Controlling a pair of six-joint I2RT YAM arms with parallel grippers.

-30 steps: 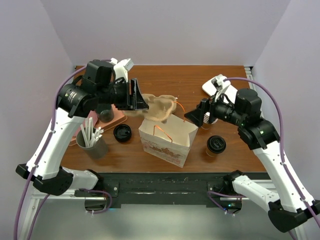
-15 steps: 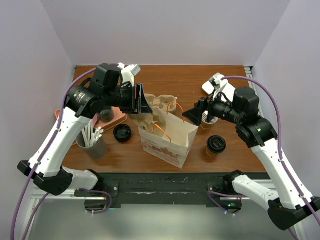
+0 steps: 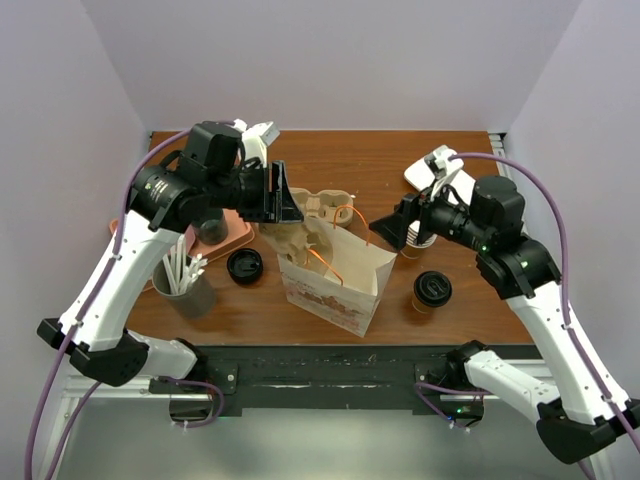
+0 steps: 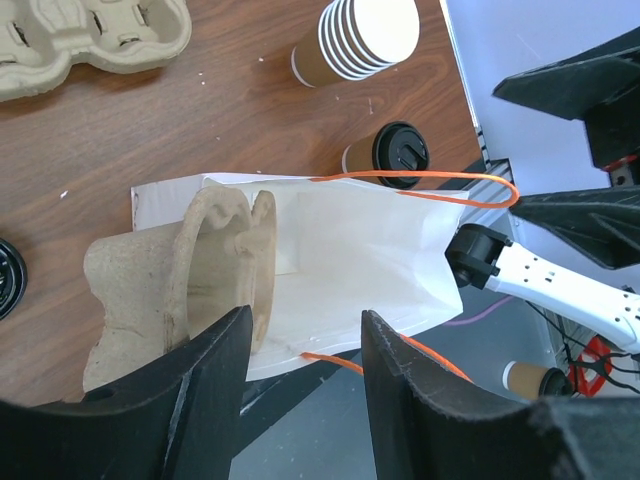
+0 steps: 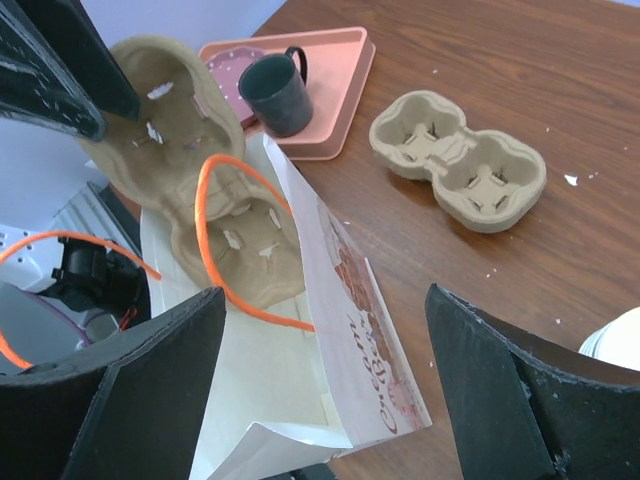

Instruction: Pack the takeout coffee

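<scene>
The takeout coffee [image 3: 432, 290], a tan cup with a black sip lid, stands on the table right of the white paper bag [image 3: 335, 285], and shows in the left wrist view [image 4: 395, 152] too. My left gripper [image 3: 285, 205] is part open beside a pulp cup carrier [image 3: 305, 238] on edge, its lower part dipping into the bag's open mouth [image 4: 370, 250]. My right gripper [image 3: 390, 230] hovers open at the bag's right rim [image 5: 370, 300], nothing between its fingers, and from there I see the carrier [image 5: 200, 170] behind an orange handle.
A second pulp carrier [image 3: 325, 203] lies behind the bag. A stack of lidless cups [image 4: 350, 40] stands beside the right gripper. A loose black lid [image 3: 244, 265], a cup of straws [image 3: 183, 280] and a pink tray [image 3: 232, 238] with a dark mug [image 5: 275, 95] sit left.
My left gripper has moved only a little; the carrier has gone from above the bag's back edge into its mouth. The right arm has hardly moved.
</scene>
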